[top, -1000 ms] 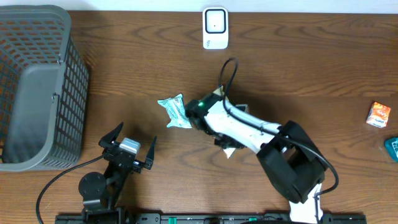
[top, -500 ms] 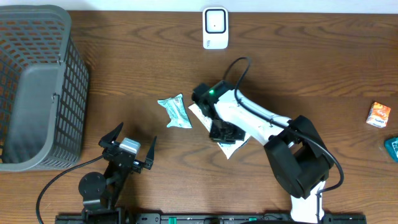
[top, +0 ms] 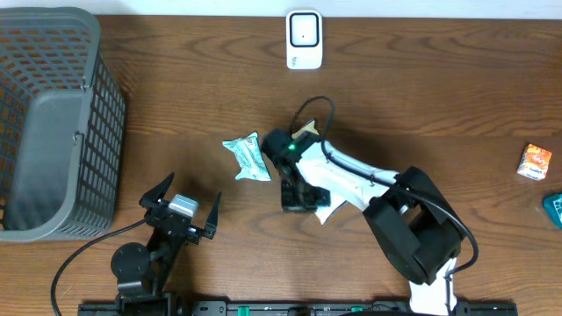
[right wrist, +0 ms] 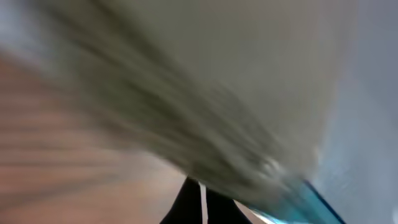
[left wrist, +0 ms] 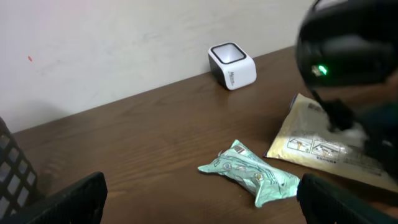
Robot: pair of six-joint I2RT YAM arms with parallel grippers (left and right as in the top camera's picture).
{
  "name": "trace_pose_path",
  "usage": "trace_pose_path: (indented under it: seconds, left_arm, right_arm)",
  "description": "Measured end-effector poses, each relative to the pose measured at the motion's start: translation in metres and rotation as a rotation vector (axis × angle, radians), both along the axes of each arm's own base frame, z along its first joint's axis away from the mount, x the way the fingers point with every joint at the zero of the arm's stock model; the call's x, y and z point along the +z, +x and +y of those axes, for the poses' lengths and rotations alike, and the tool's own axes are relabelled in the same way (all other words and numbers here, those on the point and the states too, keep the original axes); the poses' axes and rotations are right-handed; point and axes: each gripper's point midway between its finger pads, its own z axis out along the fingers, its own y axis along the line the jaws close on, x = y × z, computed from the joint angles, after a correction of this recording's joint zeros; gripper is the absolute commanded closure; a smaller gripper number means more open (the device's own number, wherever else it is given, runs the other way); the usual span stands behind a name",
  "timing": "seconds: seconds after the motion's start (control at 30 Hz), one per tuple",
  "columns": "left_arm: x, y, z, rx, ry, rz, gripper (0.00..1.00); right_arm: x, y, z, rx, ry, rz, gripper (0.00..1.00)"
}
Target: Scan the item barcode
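Here my right end effector (top: pixel 294 191) is pressed together over the flat beige printed packet (left wrist: pixel 323 146) in the middle of the brown wooden counter (top: pixel 439 105); I cannot tell whether it pinches the packet. The white box-shaped scanner (top: pixel 304 39) stands far off. My left end effector (top: pixel 190 189) is spread, near left

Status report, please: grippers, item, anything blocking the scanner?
Left gripper open, empty. Right gripper shut at beige packet, grip unclear. Green pouch beside, scanner way free.
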Motion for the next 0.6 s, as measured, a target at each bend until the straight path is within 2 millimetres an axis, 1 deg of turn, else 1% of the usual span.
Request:
trace_pose_path:
  seconds: [0.1, 0.17, 0.23, 0.33, 0.4, 0.53, 0.6]
  left_arm:
    - [0.000, 0.000, 0.000, 0.000, 0.000, 0.000, 0.02]
    - [0.000, 0.000, 0.000, 0.000, 0.000, 0.000, 0.02]
    - [0.000, 0.000, 0.000, 0.000, 0.000, 0.000, 0.02]
    - [0.000, 0.000, 0.000, 0.000, 0.000, 0.000, 0.02]
    - [0.000, 0.000, 0.000, 0.000, 0.000, 0.000, 0.02]
    - [0.000, 0.000, 0.000, 0.000, 0.000, 0.000, 0.02]
    - [0.000, 0.000, 0.000, 0.000, 0.000, 0.000, 0.02]
  right_arm:
    - [0.001, -0.010, -0.030, -0.031, -0.135, 0.019, 0.99]
    - [0.003, -0.009, -0.050, -0.064, -0.214, 0.011, 0.99]
    - [0.004, 0.000, -0.064, -0.110, -0.251, -0.010, 0.99]
    - [0.005, 0.018, -0.083, -0.201, -0.255, -0.021, 0.99]
    - [0.008, 0.030, -0.090, -0.247, -0.238, -0.025, 0.99]
    - [0.022, 0.061, -0.103, -0.331, -0.186, -0.051, 0.99]
    - [0.032, 0.072, -0.113, -0.368, -0.167, -0.058, 0.99]
